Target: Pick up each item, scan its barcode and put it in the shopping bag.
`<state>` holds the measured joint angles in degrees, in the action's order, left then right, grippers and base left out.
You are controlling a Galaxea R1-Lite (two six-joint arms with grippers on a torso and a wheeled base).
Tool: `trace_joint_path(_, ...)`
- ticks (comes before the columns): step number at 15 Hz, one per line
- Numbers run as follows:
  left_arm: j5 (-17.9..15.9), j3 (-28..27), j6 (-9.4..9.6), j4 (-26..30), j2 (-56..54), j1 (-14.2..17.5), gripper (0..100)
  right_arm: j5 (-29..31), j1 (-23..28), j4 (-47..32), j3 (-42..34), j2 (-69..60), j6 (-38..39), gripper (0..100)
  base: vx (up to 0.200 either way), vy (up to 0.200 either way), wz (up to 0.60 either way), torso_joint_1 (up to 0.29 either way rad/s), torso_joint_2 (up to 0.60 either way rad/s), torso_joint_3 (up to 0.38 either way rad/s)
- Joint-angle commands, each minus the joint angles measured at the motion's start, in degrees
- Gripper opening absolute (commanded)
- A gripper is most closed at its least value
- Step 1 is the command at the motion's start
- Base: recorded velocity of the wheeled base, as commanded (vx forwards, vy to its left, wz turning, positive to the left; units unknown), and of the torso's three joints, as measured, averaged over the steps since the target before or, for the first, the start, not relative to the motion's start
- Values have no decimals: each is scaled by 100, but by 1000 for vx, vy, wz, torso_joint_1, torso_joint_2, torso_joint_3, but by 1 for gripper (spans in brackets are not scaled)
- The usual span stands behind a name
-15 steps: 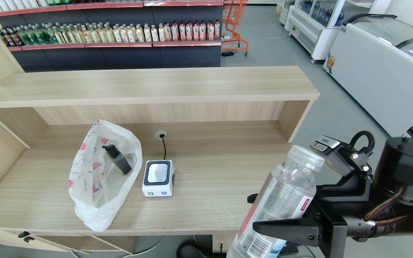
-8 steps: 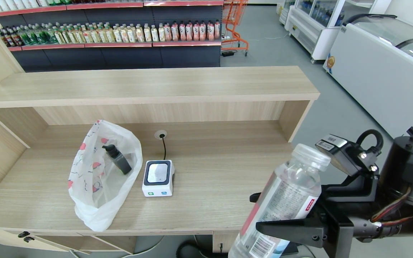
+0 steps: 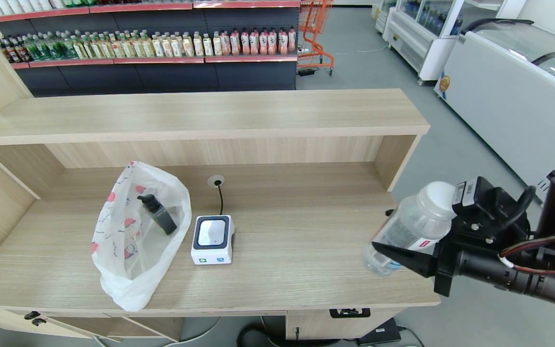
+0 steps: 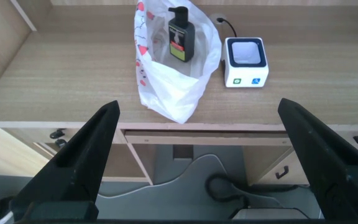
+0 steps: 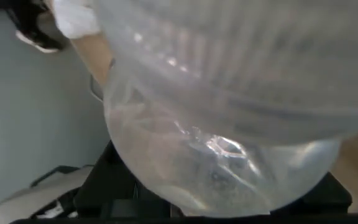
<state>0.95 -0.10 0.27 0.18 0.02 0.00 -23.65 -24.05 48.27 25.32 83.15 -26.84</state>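
Observation:
My right gripper is shut on a clear water bottle with a white cap, tilted above the right end of the wooden counter. Seen from the right wrist, the bottle's capped top is right up against the camera. The white barcode scanner sits mid-counter, its cable running back to a hole. Left of it lies the white patterned shopping bag, open, with a dark pump bottle inside. My left gripper hangs open above and in front of the counter's front edge, facing the bag and scanner.
A raised wooden ledge runs along the back of the counter, with side walls at both ends. Beyond are drink shelves, an orange trolley and white freezers to the right.
My right arm has swung the water bottle from a near-upright pose low in front to a more tilted, farther position over the counter's right end. Bag and scanner are unmoved.

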Motion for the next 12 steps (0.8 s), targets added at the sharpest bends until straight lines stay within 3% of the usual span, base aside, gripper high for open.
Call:
trace_joint_path(1,2,1,0,-1,-2,0,100,423,331,-178,-71,-405,-427,0,0,0,0,0,0,0)
trace_joint_path(4,2,1,0,-1,-2,0,100,625,393,-169,-124,-502,-1622,0,0,0,0,0,0,0)
trace_joint_path(5,2,1,0,-1,-2,0,100,598,507,-160,-238,-590,-2633,0,0,0,0,0,0,0)
trace_joint_path(7,2,1,0,-1,-2,0,100,572,560,-160,-326,-757,-3459,0,0,0,0,0,0,0)
trace_joint_path(12,2,1,0,-1,-2,0,100,590,542,-160,-229,-915,-4663,0,0,0,0,0,0,0)
